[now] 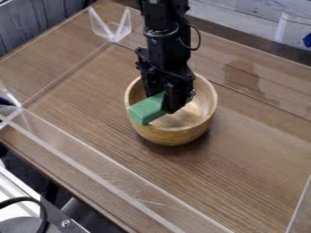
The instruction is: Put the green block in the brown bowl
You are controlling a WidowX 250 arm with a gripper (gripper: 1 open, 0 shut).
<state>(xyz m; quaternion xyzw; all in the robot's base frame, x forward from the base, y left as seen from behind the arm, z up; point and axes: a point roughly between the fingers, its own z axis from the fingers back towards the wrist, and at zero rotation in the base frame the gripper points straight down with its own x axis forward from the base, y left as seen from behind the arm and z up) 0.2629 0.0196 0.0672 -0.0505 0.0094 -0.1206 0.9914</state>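
Gripper (pixel 166 94) at frame centre points down into brown bowl (pixel 183 129), jaws clamped on green block (pixel 147 110).

We find the brown bowl (pixel 174 116) near the middle of the table (pixel 85 91), inside a low clear-walled enclosure (pixel 145 187) that rings the table top. The green block (pixel 148 109) leans tilted over the bowl's left rim, partly inside it. The gripper (pixel 168 98) hangs straight down into the bowl, just right of the block and touching it.
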